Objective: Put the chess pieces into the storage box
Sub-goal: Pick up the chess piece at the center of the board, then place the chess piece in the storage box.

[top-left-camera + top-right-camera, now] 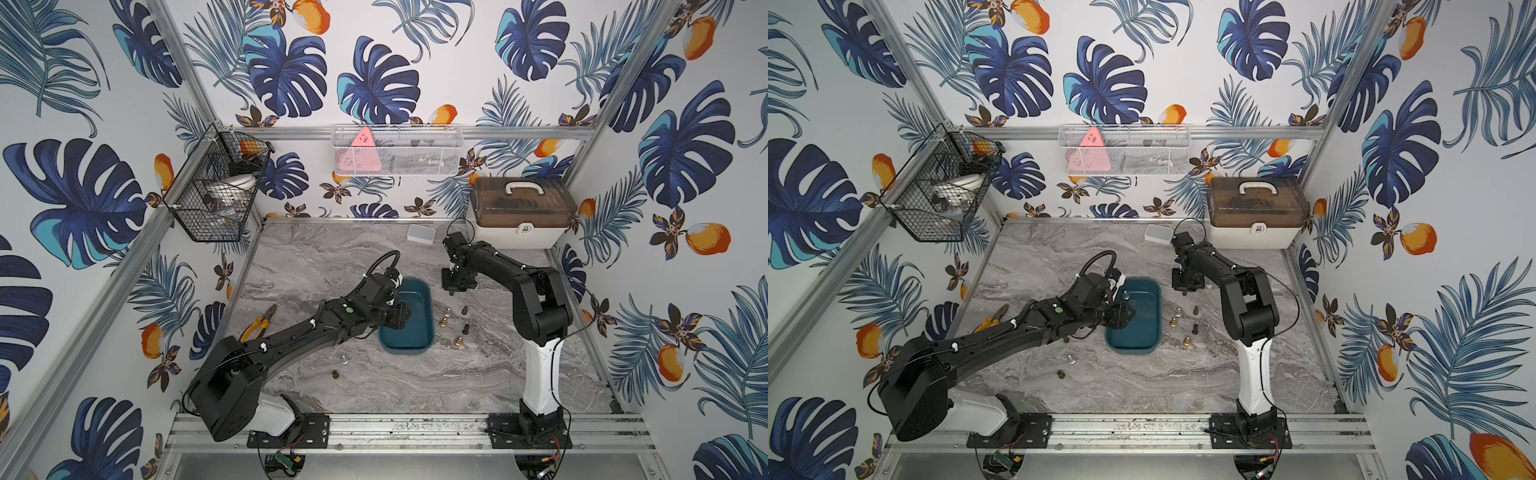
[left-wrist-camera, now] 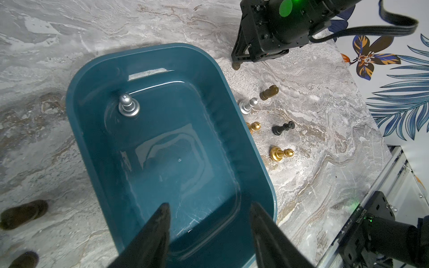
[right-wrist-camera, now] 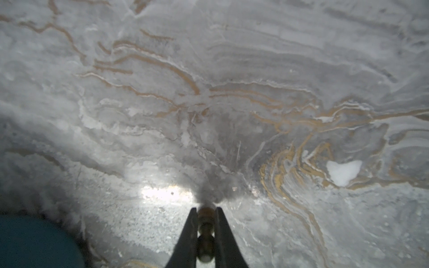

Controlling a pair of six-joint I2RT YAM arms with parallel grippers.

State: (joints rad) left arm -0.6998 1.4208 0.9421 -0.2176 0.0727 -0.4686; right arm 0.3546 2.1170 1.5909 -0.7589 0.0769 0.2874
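The teal storage box (image 1: 424, 336) sits mid-table, and one silver chess piece (image 2: 128, 106) stands inside it. My left gripper (image 2: 210, 206) hovers open over the box's near end with nothing between its fingers. Just right of the box, my right gripper (image 3: 206, 210) is down at the tabletop, shut on a brown chess piece (image 3: 205, 220). Several pieces stand beside the box: brown (image 2: 269, 92), silver (image 2: 247, 105), gold (image 2: 253, 127), black (image 2: 282, 128) and gold (image 2: 279, 153). In a top view, a silver piece (image 1: 344, 359) and a brown piece (image 1: 335, 375) sit left of the box's front.
Yellow-handled pliers (image 1: 259, 326) lie at the table's left edge. A small white box (image 1: 421, 233) and a white case with a brown lid (image 1: 521, 212) stand at the back right. Wire baskets (image 1: 216, 191) hang on the walls.
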